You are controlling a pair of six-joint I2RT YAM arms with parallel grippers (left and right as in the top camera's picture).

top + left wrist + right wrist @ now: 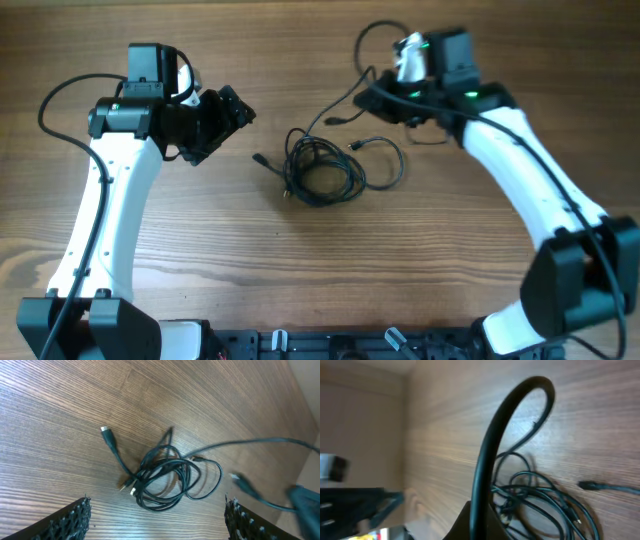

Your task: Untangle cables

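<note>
Right now the right gripper (376, 94) is pinching one cable (487, 450) with its jaws fully closed. In the right wrist view that cable is rising from the closed tips, arching over in a tight hoop and thinning as it drops back toward the table (300, 270). From overhead, a thin black hoop is arching past the gripper's tip, and a strand is running from there down and to the left into the heap.

The cables (325, 172) are lying in a loose tangle of overlapping coils in the middle of the table, between the two arms. One plug (258, 158) is sticking out of the heap on the side toward the left arm, flat on the wood. Another end (356, 146) is looping out toward the right arm, its plug pointing back toward the heap.

The left gripper (228, 110) is hovering with its jaws spread wide and nothing between them, off to the left of the tangle and apart from it. In the left wrist view its fingers (70, 520) are framing the bottom corners, the tangle is lying on the wood beyond them, and one strand is stretching away, blurred, toward the right edge.
</note>
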